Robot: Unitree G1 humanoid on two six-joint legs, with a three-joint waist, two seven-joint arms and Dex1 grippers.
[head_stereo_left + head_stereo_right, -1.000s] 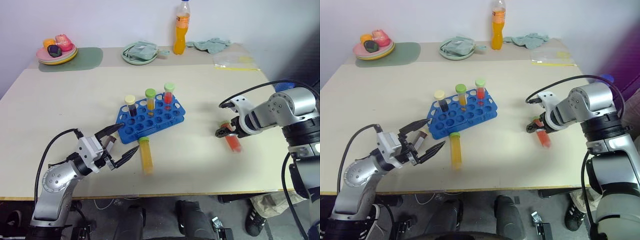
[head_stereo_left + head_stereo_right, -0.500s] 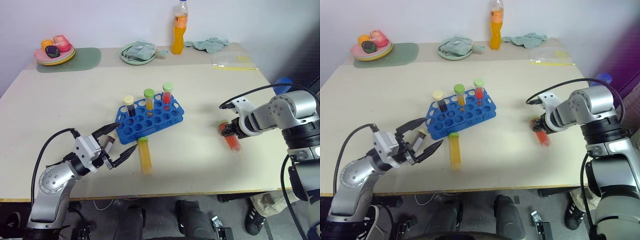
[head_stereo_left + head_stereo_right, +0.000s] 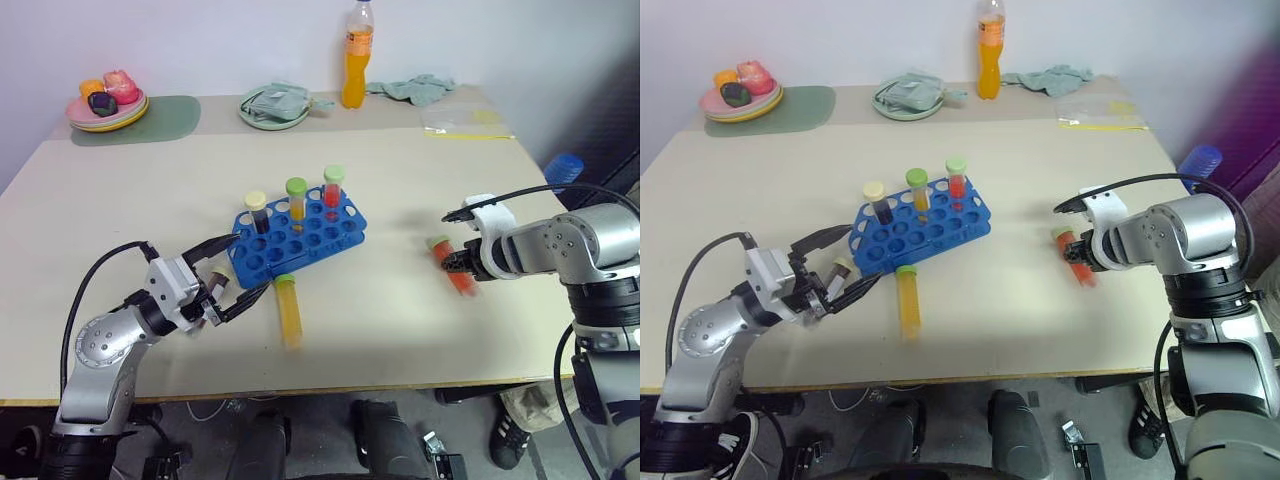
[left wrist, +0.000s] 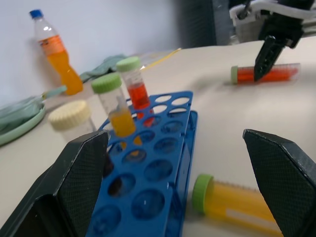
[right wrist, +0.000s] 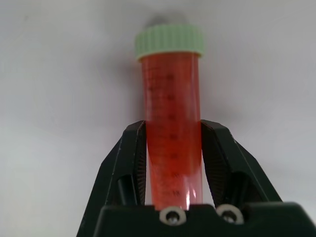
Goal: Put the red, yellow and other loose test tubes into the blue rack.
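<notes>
The blue rack stands mid-table with three capped tubes upright in its back row. A loose yellow tube with a green cap lies on the table just in front of the rack. To the right lies the red tube, pale green cap pointing away, and my right gripper is shut on its body. The red tube still rests on the table. My left gripper hovers open at the rack's near left corner, its fingers spread wide with the rack beyond them.
Along the table's far edge are an orange drink bottle, a green plate with a cloth, a plate of toy food on a green mat, a crumpled cloth and a plastic bag. A blue object sits beyond the right edge.
My right gripper has closed on the red tube, which lay between its open fingers a second ago. The left gripper has stayed put and open.
</notes>
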